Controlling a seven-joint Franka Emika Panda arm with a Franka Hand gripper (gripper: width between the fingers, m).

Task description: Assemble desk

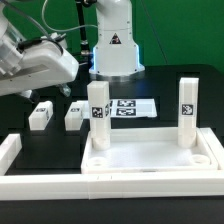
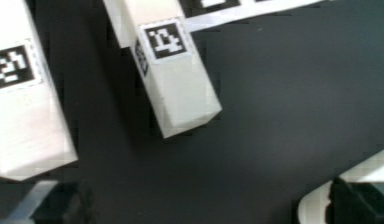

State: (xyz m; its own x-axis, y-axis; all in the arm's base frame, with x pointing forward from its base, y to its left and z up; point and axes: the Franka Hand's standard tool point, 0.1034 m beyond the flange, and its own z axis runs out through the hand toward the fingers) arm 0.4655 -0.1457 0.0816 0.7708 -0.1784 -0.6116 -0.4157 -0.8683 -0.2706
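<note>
Hovering gripper (image 1: 58,70): jaws wide, empty, beyond the tabletop (image 1: 145,160).
Seated legs (image 1: 97,108): two upright in tabletop's far sockets.
Loose legs (image 1: 73,116): two lying behind tabletop.
Next: you drop over one, close, lift.

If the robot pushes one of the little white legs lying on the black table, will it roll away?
Probably not: the lying leg has flat square sides, so it should slide, not roll. It looks like stiff plastic, likely light for its size.
</note>
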